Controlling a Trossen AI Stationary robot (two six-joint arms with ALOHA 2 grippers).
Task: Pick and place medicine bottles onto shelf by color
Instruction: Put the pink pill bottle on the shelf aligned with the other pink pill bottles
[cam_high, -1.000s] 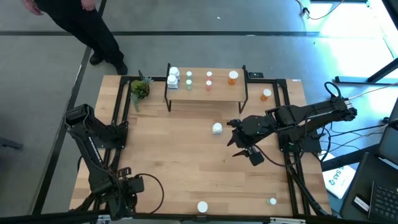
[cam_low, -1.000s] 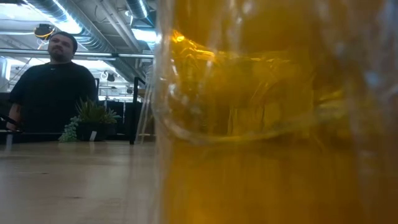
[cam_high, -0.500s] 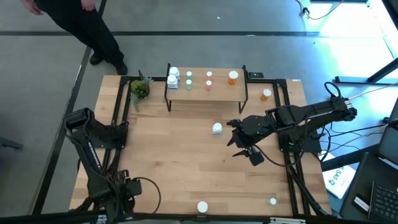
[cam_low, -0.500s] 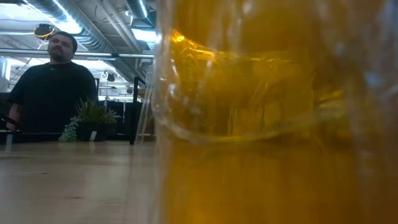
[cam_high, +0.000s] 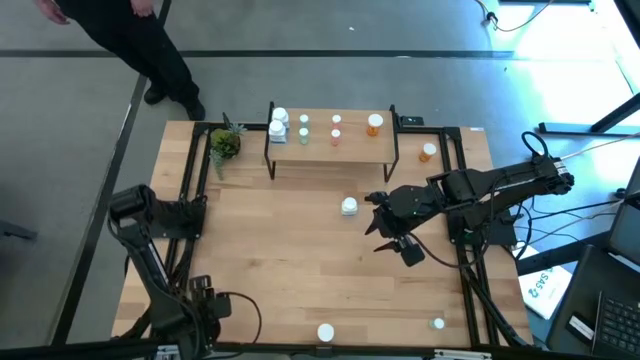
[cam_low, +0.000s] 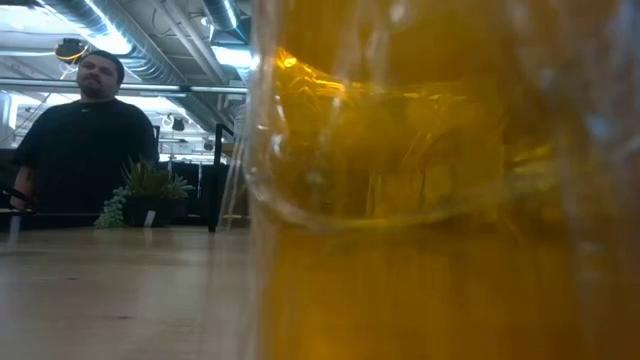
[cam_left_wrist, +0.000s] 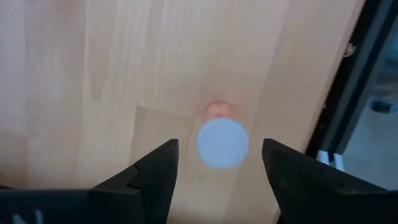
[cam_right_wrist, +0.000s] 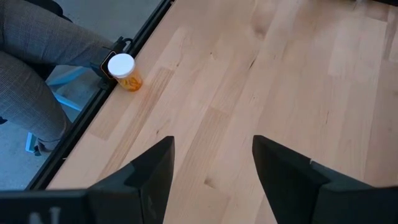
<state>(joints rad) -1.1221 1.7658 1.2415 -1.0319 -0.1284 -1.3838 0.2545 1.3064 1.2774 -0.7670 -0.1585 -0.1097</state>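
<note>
The shelf (cam_high: 330, 150) stands at the table's far side and carries white (cam_high: 279, 121), pale green (cam_high: 304, 128), pink (cam_high: 336, 127) and orange (cam_high: 374, 122) medicine bottles. My left gripper (cam_high: 200, 298) is at the near left corner, open and pointing down. Its fingers stand either side of a white-capped, pinkish bottle (cam_left_wrist: 222, 143) that stands upright on the table; they do not touch it. My right gripper (cam_high: 375, 222) is open and empty at mid-table, just right of a white bottle (cam_high: 349, 206).
An orange bottle (cam_high: 428, 152) stands right of the shelf. Another orange bottle (cam_high: 326, 332) stands at the near edge, fills the low view (cam_low: 440, 200), and shows in the right wrist view (cam_right_wrist: 124, 71). A small bottle (cam_high: 438, 323) is near right. A potted plant (cam_high: 224, 143) is far left. A person (cam_low: 85, 140) stands beyond the table.
My left arm has folded and shifted a little toward the table's near edge, with its gripper staying at the near left corner. My right arm has kept still.
</note>
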